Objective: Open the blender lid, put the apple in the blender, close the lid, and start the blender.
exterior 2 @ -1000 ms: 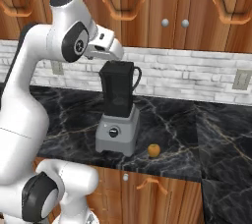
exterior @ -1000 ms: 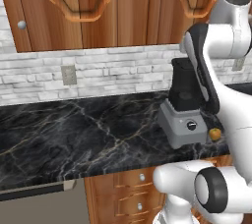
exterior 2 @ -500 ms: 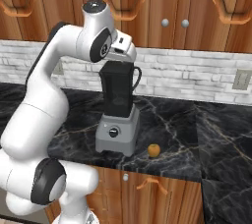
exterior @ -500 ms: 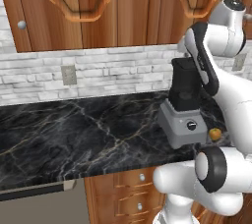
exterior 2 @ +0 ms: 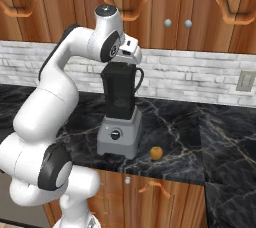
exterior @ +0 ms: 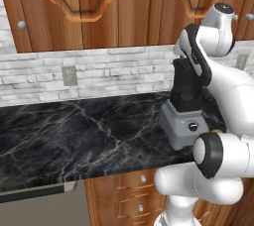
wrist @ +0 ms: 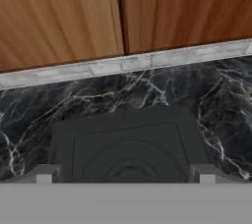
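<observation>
Black marble counter point(exterior: 74, 136) carries the blender point(exterior: 184, 106) near its front edge in the left base view. From the right base view, the apple point(exterior 2: 156, 153) lies just beside its base. Hand view: blender lid point(wrist: 129, 152) directly below the gripper point(wrist: 125, 175), fingers spread wide, apparently lined up to grasp it.

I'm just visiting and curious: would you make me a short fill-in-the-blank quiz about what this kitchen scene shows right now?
1. The blender lid sits on top of the ____.
2. The small apple lies on the ____, beside the blender.
3. The gripper is just above the lid with its jaws ____.
4. The round knob on the blender's grey base is coloured ____.

Missing words: jar; counter; open; black
</observation>
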### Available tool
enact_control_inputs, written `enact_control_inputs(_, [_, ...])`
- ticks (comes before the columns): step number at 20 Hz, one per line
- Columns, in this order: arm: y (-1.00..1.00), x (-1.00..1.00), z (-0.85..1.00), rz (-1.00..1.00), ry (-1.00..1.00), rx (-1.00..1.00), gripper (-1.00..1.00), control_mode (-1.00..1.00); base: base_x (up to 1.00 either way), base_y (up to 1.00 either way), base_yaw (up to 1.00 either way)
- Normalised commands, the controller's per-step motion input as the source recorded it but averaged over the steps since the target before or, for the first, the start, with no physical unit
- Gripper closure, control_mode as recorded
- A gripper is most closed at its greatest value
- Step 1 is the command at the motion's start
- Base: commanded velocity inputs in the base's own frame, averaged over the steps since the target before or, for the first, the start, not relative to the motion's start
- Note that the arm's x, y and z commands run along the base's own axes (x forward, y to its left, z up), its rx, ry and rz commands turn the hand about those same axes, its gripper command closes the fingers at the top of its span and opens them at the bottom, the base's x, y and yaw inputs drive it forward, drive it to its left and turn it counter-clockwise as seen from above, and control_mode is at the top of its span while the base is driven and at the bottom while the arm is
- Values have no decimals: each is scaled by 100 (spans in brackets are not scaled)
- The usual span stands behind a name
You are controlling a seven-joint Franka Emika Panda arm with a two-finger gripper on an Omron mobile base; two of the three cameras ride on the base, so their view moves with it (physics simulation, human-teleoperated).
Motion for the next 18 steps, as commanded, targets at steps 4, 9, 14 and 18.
enact_control_inputs(4, [0, 21, -20, 3, 2, 0, -100, -100, 0, 0, 0])
enact_control_inputs(9, [0, -15, -20, 0, 0, 0, -100, -100, 0, 0, 0])
enact_control_inputs(14, [0, -18, -38, 0, 0, 0, -100, -100, 0, 0, 0])
enact_control_inputs(18, [0, -5, -48, 0, 3, 0, -100, -100, 0, 0, 0])
